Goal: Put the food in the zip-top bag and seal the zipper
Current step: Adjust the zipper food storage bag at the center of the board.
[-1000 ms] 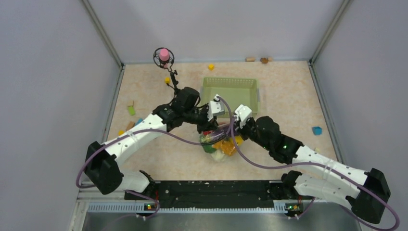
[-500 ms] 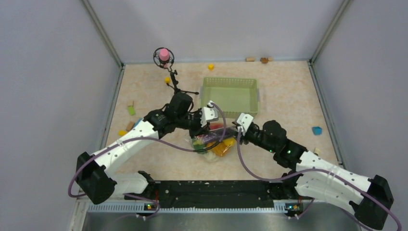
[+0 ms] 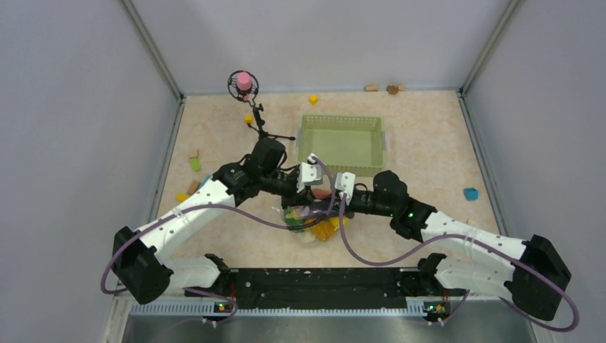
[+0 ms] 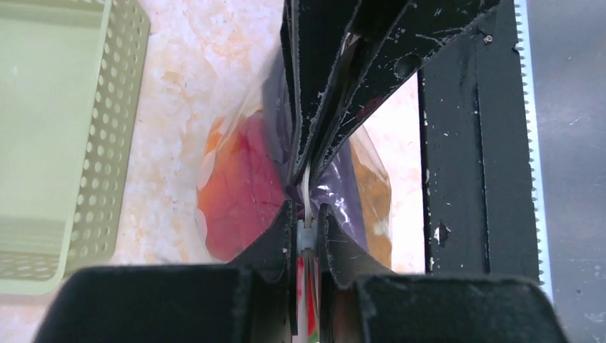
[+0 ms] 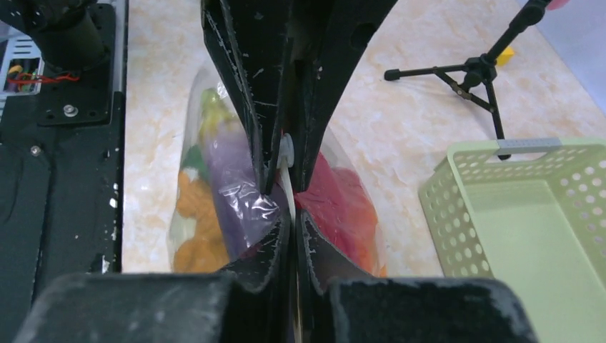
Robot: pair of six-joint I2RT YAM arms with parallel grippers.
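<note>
The zip-top bag [image 3: 315, 219] hangs between both arms over the near middle of the table. The food shows through it: a red piece [image 4: 239, 189], a purple eggplant [image 5: 236, 171] and orange pieces [image 5: 194, 232]. Its whitish zipper [image 4: 306, 187] runs up between the two pairs of fingers. My left gripper [image 4: 307, 214] is shut on the zipper from one side. My right gripper [image 5: 293, 218] faces it and is pinched on the same strip [image 5: 286, 168]. In the top view the left gripper [image 3: 317, 194] and right gripper [image 3: 331, 200] almost touch.
A green mesh basket [image 3: 343, 143] stands just behind the grippers, also seen at the left wrist [image 4: 107, 143]. A small tripod with a pink ball [image 3: 244, 82] stands back left. Coloured blocks [image 3: 469, 194] lie scattered. The black base plate [image 3: 314, 282] runs along the near edge.
The bag has come nearer and a little left with both arms. My right gripper let go, slid left along the bag's mouth and closed again close to the left gripper.
</note>
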